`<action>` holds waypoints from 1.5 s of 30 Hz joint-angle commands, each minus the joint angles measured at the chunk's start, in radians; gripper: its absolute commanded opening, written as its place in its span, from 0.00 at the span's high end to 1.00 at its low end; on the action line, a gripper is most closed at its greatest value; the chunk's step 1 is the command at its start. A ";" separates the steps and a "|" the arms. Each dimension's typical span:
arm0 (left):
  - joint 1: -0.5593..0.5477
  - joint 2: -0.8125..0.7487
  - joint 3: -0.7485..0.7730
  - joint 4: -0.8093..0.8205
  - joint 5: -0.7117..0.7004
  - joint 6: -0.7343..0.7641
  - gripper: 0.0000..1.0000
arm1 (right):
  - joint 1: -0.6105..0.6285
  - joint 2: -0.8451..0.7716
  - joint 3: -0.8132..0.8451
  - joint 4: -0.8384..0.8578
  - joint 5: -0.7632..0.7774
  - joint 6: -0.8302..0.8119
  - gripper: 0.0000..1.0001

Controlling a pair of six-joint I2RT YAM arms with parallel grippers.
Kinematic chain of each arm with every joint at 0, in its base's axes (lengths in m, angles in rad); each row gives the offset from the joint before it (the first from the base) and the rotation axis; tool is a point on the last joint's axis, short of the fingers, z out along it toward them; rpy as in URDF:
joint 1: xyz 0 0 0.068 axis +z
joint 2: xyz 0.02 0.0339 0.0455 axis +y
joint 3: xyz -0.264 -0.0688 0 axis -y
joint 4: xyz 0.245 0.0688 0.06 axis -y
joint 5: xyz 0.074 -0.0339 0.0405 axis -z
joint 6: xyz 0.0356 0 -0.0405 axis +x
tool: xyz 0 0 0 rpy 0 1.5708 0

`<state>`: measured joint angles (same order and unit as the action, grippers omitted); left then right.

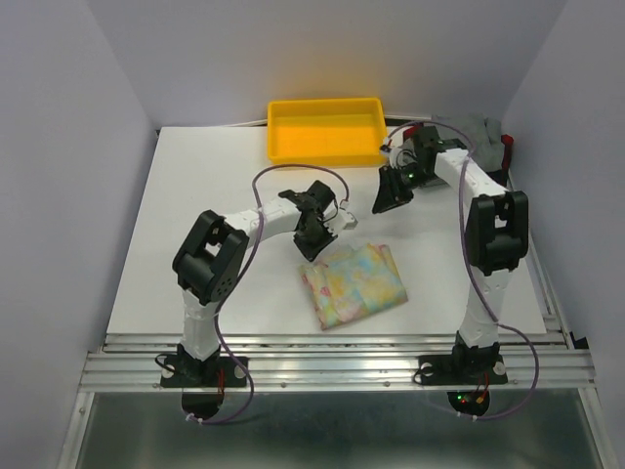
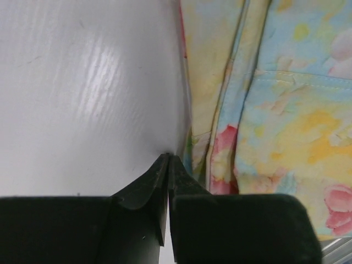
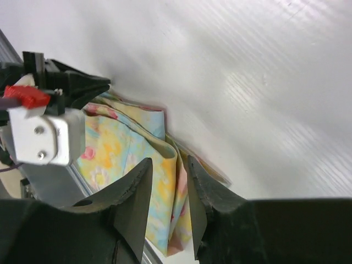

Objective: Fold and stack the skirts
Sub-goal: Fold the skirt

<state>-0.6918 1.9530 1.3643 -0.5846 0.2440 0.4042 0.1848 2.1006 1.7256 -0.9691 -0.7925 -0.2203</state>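
Note:
The pastel floral skirt (image 1: pixel 354 283) lies folded in the middle of the white table. My left gripper (image 1: pixel 314 244) is shut, its tips (image 2: pixel 168 158) down on the bare table right beside the skirt's edge (image 2: pixel 286 110), with no cloth between them. My right gripper (image 1: pixel 389 193) hangs open over the table, up and to the right of the skirt and apart from it. In the right wrist view the floral skirt (image 3: pixel 110 148) shows beyond the parted fingers (image 3: pixel 168 159), which hold nothing. A grey skirt (image 1: pixel 479 129) lies bunched at the far right corner, with some red cloth (image 1: pixel 506 151) beside it.
A yellow plastic tray (image 1: pixel 276 132) stands at the back edge of the table, just left of the right arm's wrist. The left arm's gripper (image 3: pixel 82 88) shows in the right wrist view. Grey walls close in both sides. A metal rail runs along the near edge.

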 commanded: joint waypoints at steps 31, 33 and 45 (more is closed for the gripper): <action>0.009 0.006 0.022 0.077 -0.127 0.127 0.62 | 0.007 0.009 -0.353 0.233 0.035 0.153 0.62; 0.035 0.049 0.087 0.081 -0.147 0.127 0.62 | 0.007 0.047 -0.283 0.265 0.068 0.171 0.62; 0.057 -0.317 0.032 0.285 -0.147 0.173 0.28 | 0.007 -0.098 -0.147 0.277 -0.025 0.257 0.53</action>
<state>-0.6285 1.8919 1.4200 -0.4267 0.0998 0.5533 0.1913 2.1525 1.5677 -0.7414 -0.8062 0.0090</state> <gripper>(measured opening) 0.616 0.413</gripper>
